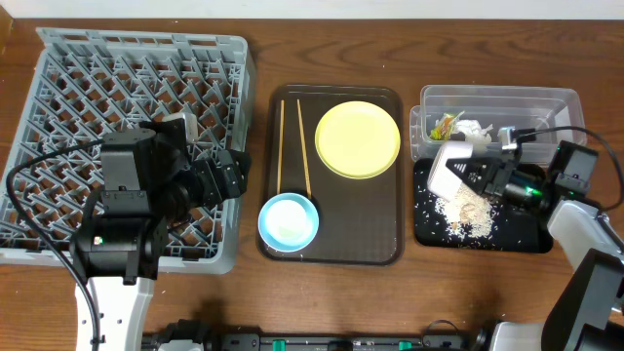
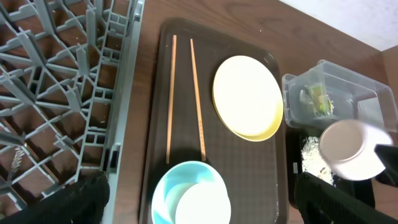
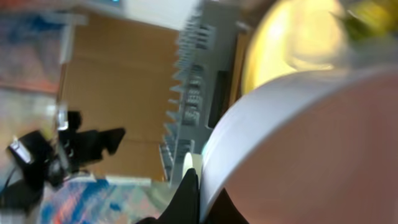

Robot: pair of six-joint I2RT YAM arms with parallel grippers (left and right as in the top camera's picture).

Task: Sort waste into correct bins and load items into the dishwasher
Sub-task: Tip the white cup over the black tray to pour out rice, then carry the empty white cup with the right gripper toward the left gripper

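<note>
Light is bright and even from above, shadows soft around the brown tray (image 1: 361, 219) (faint sheen on it); the right wrist view smears badly, white bowl (image 3: 298, 149) unfocused

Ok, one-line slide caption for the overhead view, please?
Right gripper holds the white bowl tilted over the black tray, rice scraps lying on it; left gripper hangs open above the grey rack.
</note>
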